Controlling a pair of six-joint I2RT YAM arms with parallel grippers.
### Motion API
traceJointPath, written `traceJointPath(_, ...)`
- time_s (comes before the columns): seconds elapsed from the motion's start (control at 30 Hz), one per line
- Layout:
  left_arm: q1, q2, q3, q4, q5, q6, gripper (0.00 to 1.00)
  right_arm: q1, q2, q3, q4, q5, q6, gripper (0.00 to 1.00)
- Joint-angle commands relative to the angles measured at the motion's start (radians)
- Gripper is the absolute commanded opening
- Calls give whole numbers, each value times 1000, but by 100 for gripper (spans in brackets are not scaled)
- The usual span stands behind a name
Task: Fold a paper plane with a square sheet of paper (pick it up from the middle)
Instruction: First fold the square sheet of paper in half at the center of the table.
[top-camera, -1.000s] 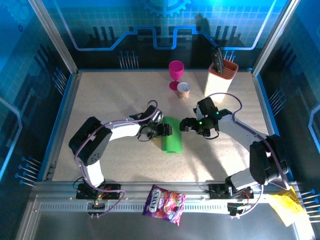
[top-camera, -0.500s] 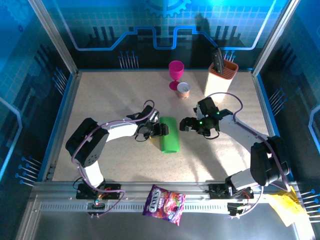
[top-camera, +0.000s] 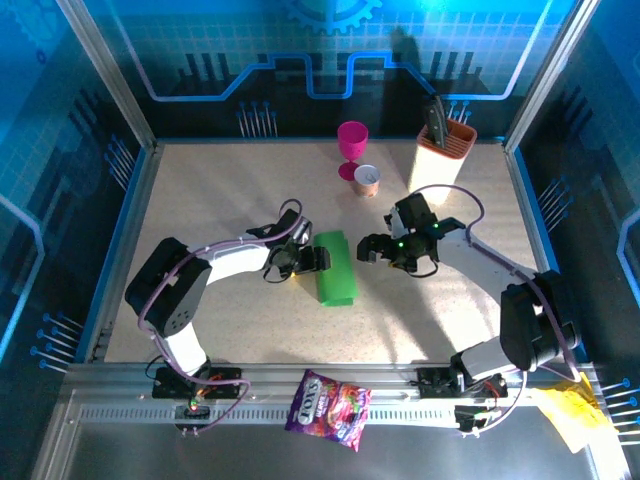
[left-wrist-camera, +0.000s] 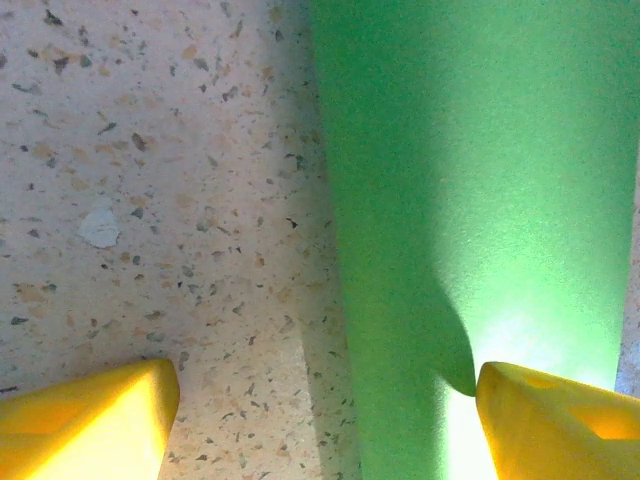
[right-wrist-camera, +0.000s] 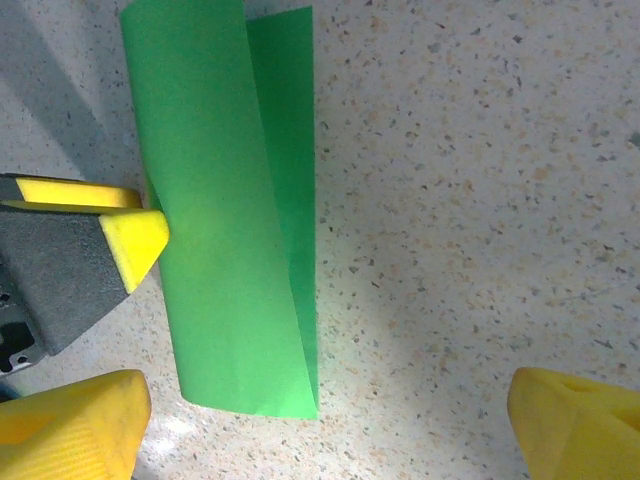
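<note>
The left gripper (left-wrist-camera: 325, 425) is standing wide open and gripping nothing. In its wrist view one yellow fingertip (left-wrist-camera: 95, 420) is sitting at lower left over bare table (left-wrist-camera: 150, 200), and the other is resting at lower right against the paper (left-wrist-camera: 480, 180). The right gripper (right-wrist-camera: 325, 430) is also gaping wide and empty, with the paper lying at the upper left of its view, doubled over lengthwise. From above, the paper is lying flat mid-frame between both grippers. A goblet (top-camera: 351, 142), cup (top-camera: 367, 180) and knife holder (top-camera: 444, 152) are standing near the top, and a snack bag (top-camera: 330, 408) is lying at bottom centre.
</note>
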Motion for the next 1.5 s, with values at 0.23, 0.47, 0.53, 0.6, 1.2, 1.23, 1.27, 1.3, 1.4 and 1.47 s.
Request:
traceJointPath(0.23, 14, -51, -19, -49, -6, 63, 80, 21, 81, 68, 31, -103, -5, 90)
traceJointPath(0.47, 18, -38, -7, -67, -4, 88, 80, 38, 107, 59, 61, -104, 20, 86)
traceJointPath(0.53, 18, -34, -2, -68, -12, 85, 80, 40, 108, 52, 71, -100, 33, 84)
traceJointPath(0.6, 18, -29, 5, -74, -20, 80, 80, 39, 112, 46, 80, -97, 42, 82)
traceJointPath(1.2, 3, 23, 89, -146, -53, 17, 80, 34, 145, 53, 84, -56, 83, 75)
traceJointPath(1.23, -2, 25, 92, -150, -54, 20, 80, 31, 144, 53, 84, -59, 80, 75)
traceJointPath(1.27, -8, 27, 93, -155, -56, 27, 80, 28, 144, 52, 86, -61, 79, 74)
traceJointPath(1.3, -15, 28, 98, -158, -57, 35, 80, 24, 143, 51, 86, -63, 79, 74)
traceJointPath(1.4, -28, 33, 107, -179, -69, 58, 80, 11, 143, 49, 93, -77, 78, 72)
traceJointPath(1.47, -30, 38, 112, -190, -75, 72, 80, 3, 144, 47, 98, -87, 78, 70)
